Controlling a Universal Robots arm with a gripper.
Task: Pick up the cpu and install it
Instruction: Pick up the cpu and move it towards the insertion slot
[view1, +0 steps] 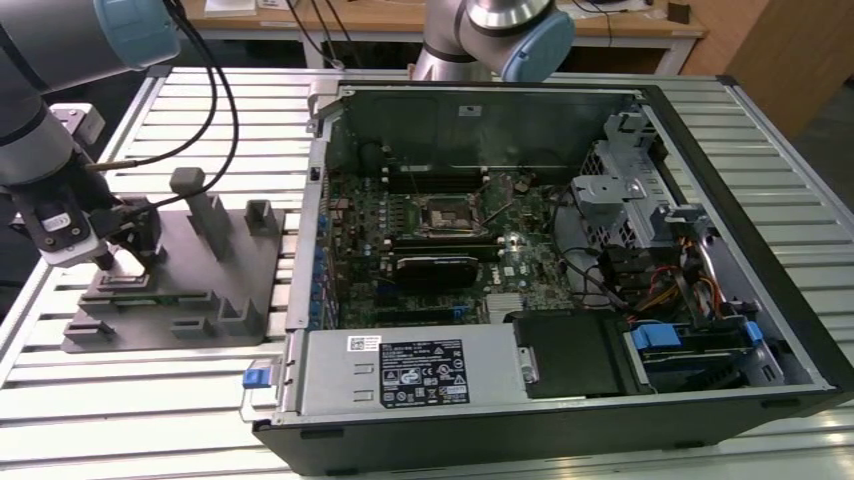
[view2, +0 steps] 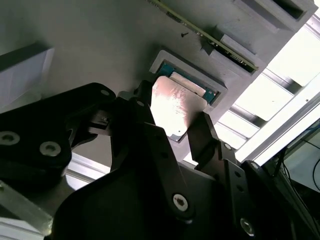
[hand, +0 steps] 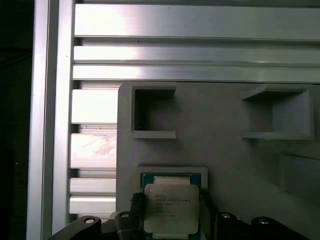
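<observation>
ribbed aluminium table, matte grey fixture, black claw pinching flat silvery square cpu

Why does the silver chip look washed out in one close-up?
Second wrist view: light glares off the small square silver-topped cpu, and the aluminium slatted table blows out white; first wrist view: the cpu is evenly lit.
</observation>
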